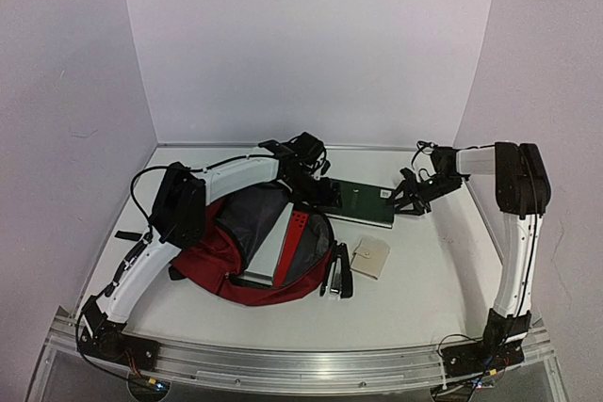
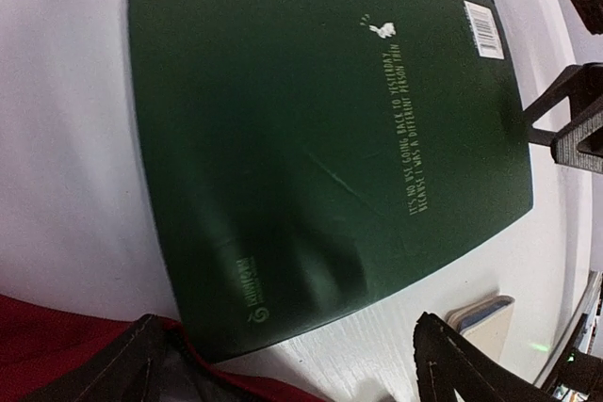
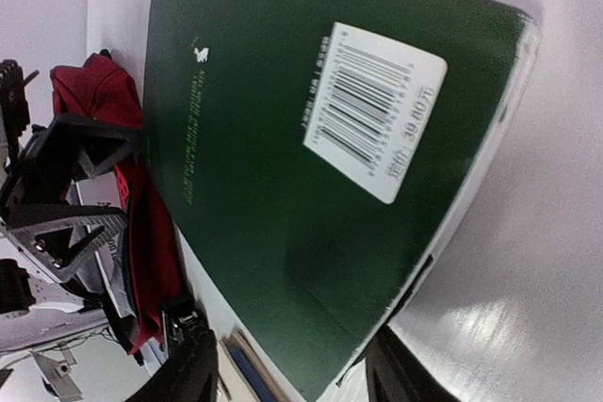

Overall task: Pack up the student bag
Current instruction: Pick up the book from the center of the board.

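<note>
The student bag (image 1: 236, 265) is a dark red backpack lying open at centre left, its grey lining showing. A dark green book (image 1: 363, 202) lies flat on the table just right of the bag's mouth. My left gripper (image 1: 320, 193) hovers open over the book's left end. In the left wrist view (image 2: 301, 378) its fingers spread wide over the book (image 2: 320, 120) and the bag's edge (image 2: 57, 336). My right gripper (image 1: 407, 197) is at the book's right end. It is closing, its fingers (image 3: 193, 374) straddling a corner of the book (image 3: 283, 138).
A small beige notebook (image 1: 369, 257) and a black stapler (image 1: 341, 270) lie in front of the book, right of the bag. A red perforated strip (image 1: 297, 233) shows inside the bag's mouth. White walls close in the table at the back and both sides.
</note>
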You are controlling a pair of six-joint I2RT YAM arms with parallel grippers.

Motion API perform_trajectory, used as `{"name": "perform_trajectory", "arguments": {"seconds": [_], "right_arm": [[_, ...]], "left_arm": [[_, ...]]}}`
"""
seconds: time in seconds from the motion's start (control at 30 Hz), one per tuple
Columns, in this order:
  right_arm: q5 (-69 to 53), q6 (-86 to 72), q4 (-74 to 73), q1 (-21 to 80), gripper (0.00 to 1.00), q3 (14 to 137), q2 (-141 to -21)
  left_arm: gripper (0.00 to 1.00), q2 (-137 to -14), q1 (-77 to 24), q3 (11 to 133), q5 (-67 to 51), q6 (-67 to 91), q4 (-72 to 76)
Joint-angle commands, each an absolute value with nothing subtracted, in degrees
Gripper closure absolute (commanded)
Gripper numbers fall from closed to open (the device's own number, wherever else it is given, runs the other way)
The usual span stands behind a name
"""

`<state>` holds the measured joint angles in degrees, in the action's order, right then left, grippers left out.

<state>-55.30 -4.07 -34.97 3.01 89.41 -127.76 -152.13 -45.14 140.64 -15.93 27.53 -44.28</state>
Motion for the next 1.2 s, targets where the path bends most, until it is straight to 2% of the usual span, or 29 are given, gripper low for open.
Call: {"name": "perform_trajectory", "arguments": {"seconds": [0.0,0.07,0.23,0.3,0.37,0.43,0.5,0.57,0.6,0.9,1.17], "right_arm": [[-62.13,-8.46,-30.53,3.60,0.60,90.87,-124.26],[-62.76,-10.50,-28.38,3.77,0.67,90.39,-123.07],[-63.69,-16.52,-22.36,4.88,0.75,88.76,-122.17],[-63.61,-18.84,-19.90,5.65,0.72,87.68,-122.35],[-63.47,-20.38,-18.01,6.62,0.61,87.02,-122.83],[-63.63,-21.85,-16.72,7.55,0.62,86.62,-123.36],[-63.26,-22.32,-16.19,8.05,0.71,86.42,-123.64],[-62.67,-22.04,-16.28,8.00,0.96,86.65,-123.49],[-62.44,-21.84,-16.33,7.92,1.00,86.83,-123.09],[-59.79,-16.63,-17.14,6.77,1.00,89.55,-114.00],[-53.13,-7.72,-17.97,6.75,1.00,91.54,-103.26]], "left_arm": [[0.11,-152.45,-45.36,139.47,-20.41,27.91,-41.66],[0.13,-152.13,-45.36,138.94,-21.01,27.85,-41.15],[0.17,-151.94,-45.35,138.71,-22.36,28.21,-40.39],[0.18,-151.86,-45.35,138.51,-22.75,28.18,-40.24],[0.18,-151.58,-45.36,138.12,-22.95,28.20,-40.02],[0.18,-151.29,-45.36,137.54,-23.08,28.05,-39.94],[0.18,-150.91,-45.36,137.22,-22.98,27.81,-40.06],[0.18,-150.30,-45.27,136.96,-22.70,27.54,-40.37],[0.17,-149.86,-45.07,136.71,-22.67,27.59,-40.47],[0.02,-139.60,-42.95,136.83,-19.54,25.67,-43.92],[0.00,-128.38,-41.49,134.28,-17.36,27.97,-46.89]]}}
